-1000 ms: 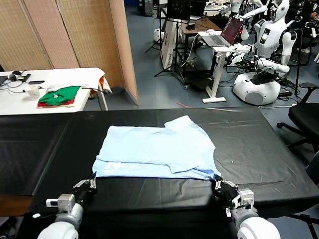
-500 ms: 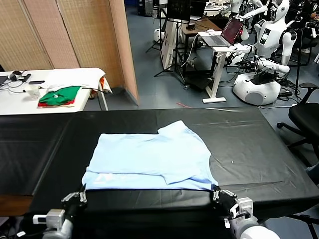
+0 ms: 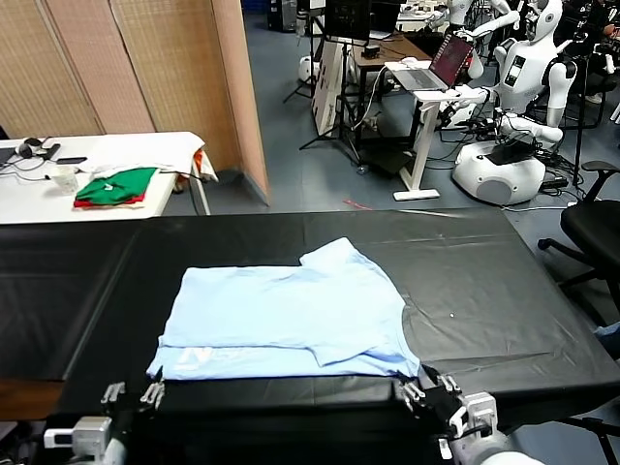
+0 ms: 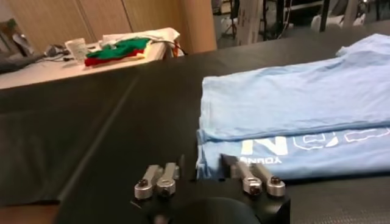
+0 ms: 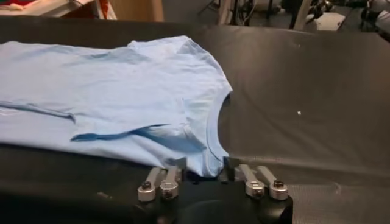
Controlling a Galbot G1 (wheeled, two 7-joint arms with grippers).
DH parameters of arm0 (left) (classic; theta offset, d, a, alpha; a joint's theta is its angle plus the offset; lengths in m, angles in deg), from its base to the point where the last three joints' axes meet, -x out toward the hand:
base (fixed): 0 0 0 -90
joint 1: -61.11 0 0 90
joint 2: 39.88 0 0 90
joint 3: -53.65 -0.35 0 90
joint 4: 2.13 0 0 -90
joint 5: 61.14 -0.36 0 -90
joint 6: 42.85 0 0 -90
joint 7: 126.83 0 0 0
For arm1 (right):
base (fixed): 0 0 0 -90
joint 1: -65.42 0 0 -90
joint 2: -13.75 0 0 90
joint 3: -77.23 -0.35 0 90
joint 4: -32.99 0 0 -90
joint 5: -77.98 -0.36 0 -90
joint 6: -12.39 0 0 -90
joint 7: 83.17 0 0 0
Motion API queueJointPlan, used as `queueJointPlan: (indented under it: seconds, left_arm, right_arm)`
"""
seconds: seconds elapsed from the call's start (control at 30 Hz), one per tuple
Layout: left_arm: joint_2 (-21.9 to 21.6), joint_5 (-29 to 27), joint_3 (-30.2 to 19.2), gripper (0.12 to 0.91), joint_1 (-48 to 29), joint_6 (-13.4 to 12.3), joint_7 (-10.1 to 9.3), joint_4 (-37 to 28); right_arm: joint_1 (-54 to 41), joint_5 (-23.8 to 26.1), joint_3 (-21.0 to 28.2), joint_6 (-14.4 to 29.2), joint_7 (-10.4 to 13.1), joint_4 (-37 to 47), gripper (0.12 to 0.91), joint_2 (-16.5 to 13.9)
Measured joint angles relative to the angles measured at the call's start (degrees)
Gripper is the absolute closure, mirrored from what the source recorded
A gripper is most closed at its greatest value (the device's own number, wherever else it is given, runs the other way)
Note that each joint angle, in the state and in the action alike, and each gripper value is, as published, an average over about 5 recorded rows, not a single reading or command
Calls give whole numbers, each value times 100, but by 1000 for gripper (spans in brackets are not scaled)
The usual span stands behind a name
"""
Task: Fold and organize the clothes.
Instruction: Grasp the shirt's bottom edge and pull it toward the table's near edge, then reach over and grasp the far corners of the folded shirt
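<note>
Shirt point(image 3: 291, 320) lies folded on the surface point(image 3: 484, 281), just ahead of my left gripper point(image 3: 131, 394) and right gripper point(image 3: 423, 391), both wide and empty. I should regrip each edge squarely, keeping the layers aligned.

T-shirt point(image 3: 291, 320) lies flat on the worktop point(image 3: 484, 281). Left gripper point(image 3: 131, 394) sits before its near left corner, right gripper point(image 3: 426, 392) before its near right corner (both off the T-shirt).

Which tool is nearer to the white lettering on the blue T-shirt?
Left. The left tool sits at the near corner of the T-shirt beside the lettering; the right tool is at the opposite near corner.
</note>
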Motion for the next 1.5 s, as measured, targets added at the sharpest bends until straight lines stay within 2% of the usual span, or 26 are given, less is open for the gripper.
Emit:
queueJointPlan:
  seconds: [0.1, 0.3, 0.47, 0.63, 0.87, 1.1, 1.33, 1.5]
  left_arm:
    - [-87, 339, 93, 129, -80, 112, -70, 124]
    - [-389, 1184, 119, 123, -588, 106, -92, 136]
    - [-716, 1835, -139, 123, -1559, 331, -211, -371]
    - [-978, 2362, -508, 123, -2669, 524, -202, -1125]
    - [-1234, 2470, -1174, 123, -3883, 640, -167, -2141]
    - [-1314, 2585, -1813, 123, -4620, 818, -178, -2887]
    - [-1403, 2846, -2083, 123, -5077, 1038, -143, -3427]
    - [-1425, 2843, -2198, 123, -5293, 1074, -122, -3713]
  right_arm:
    - [-216, -132, -33, 135, 3, 0, 119, -69]
    - [-1283, -378, 201, 176, 160, 551, 118, -280]
    - [-2426, -573, 574, 142, 232, 1425, 118, -374]
    - [-3443, -594, 959, 171, 231, 2316, 118, -362]
    - [-4482, -813, 1469, -51, 200, 3411, 118, -239]
    - [-5245, -828, 1887, -58, 41, 4329, 118, -20]
    - [-5861, -810, 2217, -60, -64, 5035, 118, 235]
    - [-6161, -809, 2401, -60, -71, 5443, 118, 371]
